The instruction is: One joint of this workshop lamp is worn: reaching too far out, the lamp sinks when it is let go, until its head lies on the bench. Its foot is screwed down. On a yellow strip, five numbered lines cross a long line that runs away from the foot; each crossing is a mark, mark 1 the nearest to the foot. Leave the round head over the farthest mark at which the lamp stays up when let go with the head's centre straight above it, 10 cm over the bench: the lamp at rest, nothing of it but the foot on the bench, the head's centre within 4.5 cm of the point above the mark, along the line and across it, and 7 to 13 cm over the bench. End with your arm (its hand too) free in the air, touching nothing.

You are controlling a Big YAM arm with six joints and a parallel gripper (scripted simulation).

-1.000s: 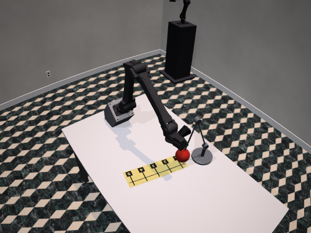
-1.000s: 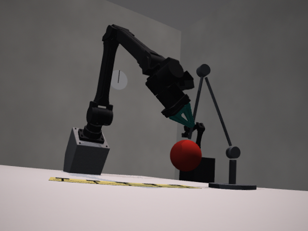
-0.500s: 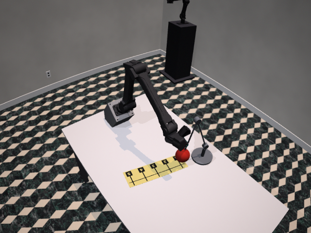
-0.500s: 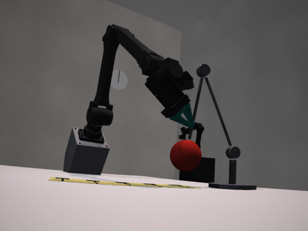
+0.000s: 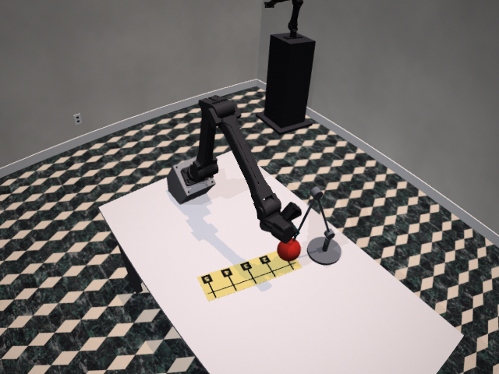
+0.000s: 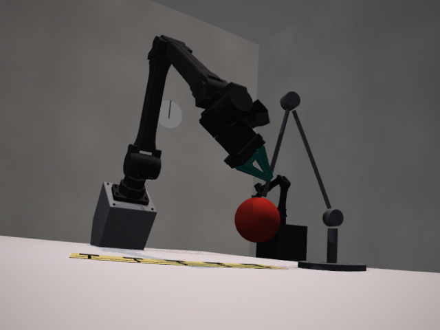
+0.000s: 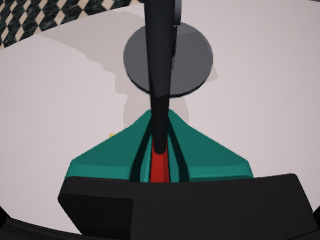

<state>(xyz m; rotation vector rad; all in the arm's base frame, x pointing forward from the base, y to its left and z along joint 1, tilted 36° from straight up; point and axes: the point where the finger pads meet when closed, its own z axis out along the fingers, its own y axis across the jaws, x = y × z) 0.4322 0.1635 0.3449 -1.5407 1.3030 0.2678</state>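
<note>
The lamp has a round grey foot point(image 5: 323, 250) on the white bench, two thin grey rods joined at an upper joint point(image 5: 316, 193), and a round red head point(image 5: 288, 249). The head hangs clear above the bench point(image 6: 257, 219), over the end of the yellow strip point(image 5: 248, 276) nearest the foot, about at mark 1. My gripper point(image 6: 269, 176) with green fingers is shut on the lamp's outer rod just above the head. In the wrist view the fingers pinch the dark rod point(image 7: 160, 47), with the red head below and the foot point(image 7: 168, 59) beyond.
The arm's grey base point(image 5: 189, 183) stands at the bench's far side. Four numbered tags point(image 5: 235, 270) show along the strip; the head hides the nearest. A black pedestal point(image 5: 288, 80) stands on the chequered floor behind.
</note>
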